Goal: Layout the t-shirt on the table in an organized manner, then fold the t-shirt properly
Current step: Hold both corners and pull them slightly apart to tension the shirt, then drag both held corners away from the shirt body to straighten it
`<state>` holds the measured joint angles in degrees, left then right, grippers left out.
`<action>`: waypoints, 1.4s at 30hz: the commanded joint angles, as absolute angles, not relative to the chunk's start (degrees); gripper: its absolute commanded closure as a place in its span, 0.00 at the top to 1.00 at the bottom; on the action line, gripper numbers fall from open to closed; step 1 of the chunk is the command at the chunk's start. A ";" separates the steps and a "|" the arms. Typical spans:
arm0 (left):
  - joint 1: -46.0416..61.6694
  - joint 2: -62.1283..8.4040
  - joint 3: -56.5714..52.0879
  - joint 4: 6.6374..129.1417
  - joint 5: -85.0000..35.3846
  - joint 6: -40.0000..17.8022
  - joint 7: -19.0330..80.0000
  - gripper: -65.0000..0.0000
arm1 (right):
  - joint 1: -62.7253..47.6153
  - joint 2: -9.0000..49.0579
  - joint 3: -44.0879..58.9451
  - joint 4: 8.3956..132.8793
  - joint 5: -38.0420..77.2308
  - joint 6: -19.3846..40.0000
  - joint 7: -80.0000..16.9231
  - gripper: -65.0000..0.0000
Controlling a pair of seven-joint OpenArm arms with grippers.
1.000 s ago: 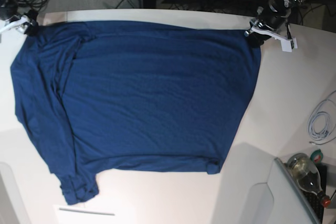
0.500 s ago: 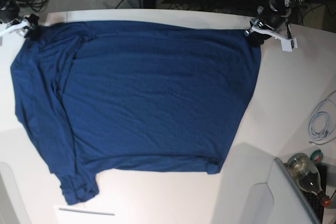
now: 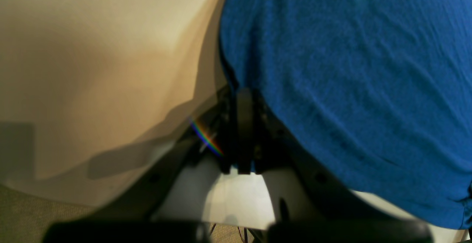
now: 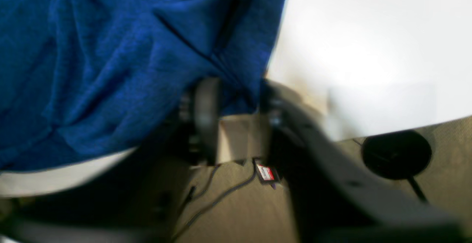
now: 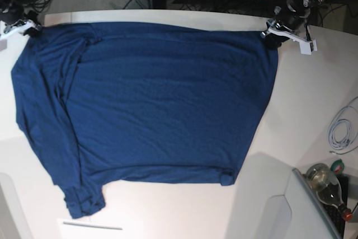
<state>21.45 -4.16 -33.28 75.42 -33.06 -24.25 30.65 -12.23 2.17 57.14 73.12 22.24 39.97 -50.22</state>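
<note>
- T-shirt (image 5: 151, 104) lies spread across the white tabletop (image 5: 302, 110).
- Left fingers (image 3: 245, 132), frame centre, clamp its corner.
- Right fingers (image 4: 206, 121) stand parted around its edge; grip unclear.

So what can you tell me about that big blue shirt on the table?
The t-shirt is plain dark navy, thin soft fabric, no print. It lies spread nearly flat on the white table, lightly wrinkled, one sleeve bunched at its near corner. The left gripper is shut on one far corner. The right gripper sits at the other far corner, fabric between its jaws, not fully closed.
</note>
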 commanded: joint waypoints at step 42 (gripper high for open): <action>31.69 -4.18 -38.55 96.31 -32.57 -23.69 38.90 0.00 | -17.80 3.47 52.26 98.07 20.88 40.00 -66.07 0.00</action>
<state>31.48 -3.64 -38.17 95.46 -31.81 -23.62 39.94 -17.93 2.61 52.12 96.82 20.62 39.77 -66.72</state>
